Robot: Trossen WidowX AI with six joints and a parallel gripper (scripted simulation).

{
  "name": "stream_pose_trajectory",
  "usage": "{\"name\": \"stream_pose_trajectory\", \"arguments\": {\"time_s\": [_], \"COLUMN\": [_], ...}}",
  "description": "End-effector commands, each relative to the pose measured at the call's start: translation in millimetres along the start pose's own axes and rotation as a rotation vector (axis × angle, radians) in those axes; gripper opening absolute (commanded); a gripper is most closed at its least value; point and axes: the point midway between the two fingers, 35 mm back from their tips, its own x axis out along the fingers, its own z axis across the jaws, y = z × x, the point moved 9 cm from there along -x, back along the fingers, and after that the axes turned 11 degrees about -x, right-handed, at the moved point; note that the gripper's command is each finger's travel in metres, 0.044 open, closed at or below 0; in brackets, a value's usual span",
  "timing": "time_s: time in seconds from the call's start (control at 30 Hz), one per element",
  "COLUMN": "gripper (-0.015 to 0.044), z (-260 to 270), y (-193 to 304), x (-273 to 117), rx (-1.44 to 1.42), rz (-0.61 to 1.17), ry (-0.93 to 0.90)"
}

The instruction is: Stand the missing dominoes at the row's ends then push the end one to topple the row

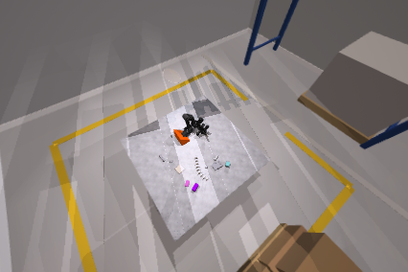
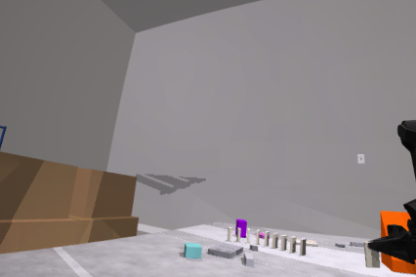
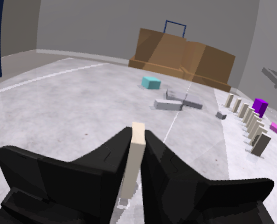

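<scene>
The row of cream dominoes (image 1: 197, 168) (image 2: 283, 243) (image 3: 261, 144) stands upright in a slightly curved line, several pieces with small gaps. In the wrist view it is at the right. My gripper (image 1: 206, 131) (image 2: 371, 247) (image 3: 136, 134) is shut on a cream domino (image 2: 372, 259) (image 3: 134, 162), held roughly upright between the fingertips. The gripper is well apart from the row, beyond its near end, on the arm's side. Whether the held domino's lower end touches the table cannot be told. No other loose domino can be made out for certain.
An orange block (image 1: 181, 137) (image 2: 392, 221) is beside the arm. A purple block (image 1: 195, 187) (image 2: 241, 228) (image 3: 259, 107) and a pink one (image 1: 187, 183) (image 3: 274, 127) are near the row's far end. Grey pieces (image 2: 226, 251) (image 3: 168, 105) and a teal block (image 1: 227, 164) (image 2: 192, 251) (image 3: 151, 83) lie to one side.
</scene>
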Motion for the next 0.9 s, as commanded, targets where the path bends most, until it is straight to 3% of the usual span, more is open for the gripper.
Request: {"name": "stream_pose_trajectory", "arguments": {"time_s": [0.0,0.87], "gripper": [0.0021,0.0021], "z": [-2.8,1.9], "y": [1.4,14.3], "x": [-1.5,2.9], "rx": [0.012,0.011], "rz": [-0.002,-0.002], "ry": [0.005,0.003]}}
